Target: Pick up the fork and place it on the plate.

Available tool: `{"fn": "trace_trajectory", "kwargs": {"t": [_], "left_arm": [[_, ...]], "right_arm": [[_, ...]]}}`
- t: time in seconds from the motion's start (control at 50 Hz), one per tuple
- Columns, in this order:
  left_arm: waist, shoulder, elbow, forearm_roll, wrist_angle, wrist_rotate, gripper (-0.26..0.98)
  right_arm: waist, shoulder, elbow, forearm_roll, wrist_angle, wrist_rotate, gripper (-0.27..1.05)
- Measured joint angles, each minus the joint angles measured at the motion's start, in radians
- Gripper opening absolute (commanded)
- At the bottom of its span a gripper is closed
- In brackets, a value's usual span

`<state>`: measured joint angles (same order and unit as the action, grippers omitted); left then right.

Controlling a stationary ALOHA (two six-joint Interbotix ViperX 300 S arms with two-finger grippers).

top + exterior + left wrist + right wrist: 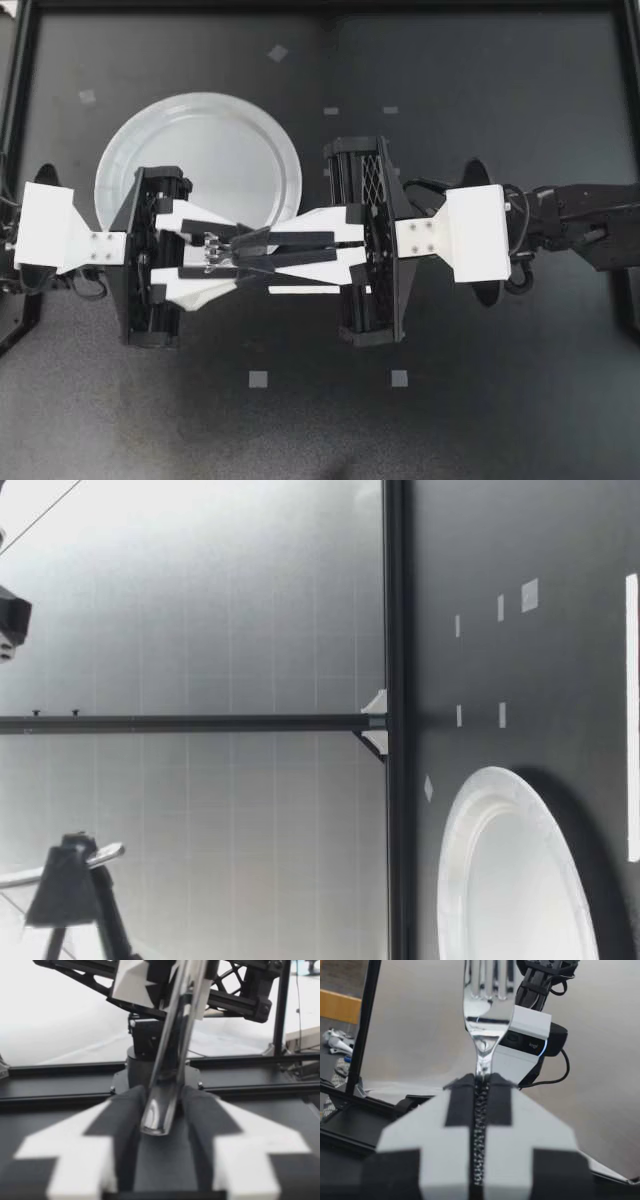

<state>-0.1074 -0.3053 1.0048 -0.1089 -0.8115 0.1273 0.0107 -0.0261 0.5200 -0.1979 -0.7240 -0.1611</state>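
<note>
White and round, the plate (200, 140) is seen lying flat on the dark table (480, 100), in its left half. Above the plate's front part the left gripper (237, 254) is found, with its white fingers spread apart. Between them the fork (210, 250) is seen, not on the plate but in the air above its front rim. In the left wrist view one shiny end of the fork is framed by the two black pads (127, 1115), one on each side; contact with them cannot be made out. From the right, the right gripper (246, 250) is stretched past the table's middle, nose to nose with the left one. Its jaws are clamped on the fork's neck. In the right wrist view the metal is pinched between both fingers (462, 1095), and the tines are pointed ahead, away from it. In the low view the plate is shown resting on the table.
</note>
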Motion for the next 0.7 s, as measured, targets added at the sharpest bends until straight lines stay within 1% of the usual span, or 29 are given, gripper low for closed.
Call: {"fn": "trace_trajectory", "kwargs": {"t": [0.08, 0.18, 0.22, 0.28, 0.36, 0.38, 0.42, 0.44, 0.48, 0.5, 0.62, 0.7], "left_arm": [[-0.002, 0.0, 0.002, 0.0, 0.0, 0.0, 0.04], [-0.002, 0.0, 0.002, -0.002, 0.0, 0.002, 0.02], [-0.002, 0.0, 0.002, -0.002, 0.0, 0.002, 0.02], [0.0, 0.0, 0.002, 0.0, 0.0, 0.0, 0.02], [-0.002, 0.0, 0.0, -0.002, 0.002, 0.0, 0.02], [-0.002, 0.0, 0.002, -0.002, 0.002, 0.0, 0.02], [-0.002, 0.0, 0.002, -0.002, 0.002, 0.0, 0.02], [-0.002, 0.0, 0.002, -0.002, 0.003, 0.0, 0.02], [-0.003, 0.0, 0.0, -0.002, 0.003, -0.002, 0.02], [-0.003, 0.0, 0.0, -0.002, 0.003, -0.002, 0.02], [-0.005, 0.0, 0.002, -0.002, 0.003, -0.006, 0.02], [-0.009, -0.005, 0.006, -0.002, 0.015, -0.028, 0.02]], "right_arm": [[0.0, 0.0, 0.0, 0.0, -0.002, 0.003, -0.04], [0.0, 0.0, 0.0, 0.002, -0.002, 0.006, -0.02], [0.002, 0.0, 0.0, 0.003, -0.002, 0.009, 0.01], [0.0, 0.002, 0.0, 0.008, -0.002, 0.014, 0.1], [0.0, 0.006, 0.0, 0.011, 0.0, 0.031, 0.32], [0.0, 0.006, 0.0, 0.011, 0.0, 0.031, 0.41], [0.0, 0.008, 0.002, 0.012, 0.0, 0.048, 0.55], [0.0, 0.008, 0.002, 0.012, 0.0, 0.048, 0.65], [0.0, 0.009, 0.002, 0.012, 0.0, 0.06, 0.78], [0.0, 0.009, 0.003, 0.014, 0.003, 0.083, 0.81], [-0.002, 0.009, 0.005, 0.018, 0.003, 0.106, 0.77], [-0.003, 0.011, 0.017, 0.029, 0.002, 0.104, 0.77]]}}
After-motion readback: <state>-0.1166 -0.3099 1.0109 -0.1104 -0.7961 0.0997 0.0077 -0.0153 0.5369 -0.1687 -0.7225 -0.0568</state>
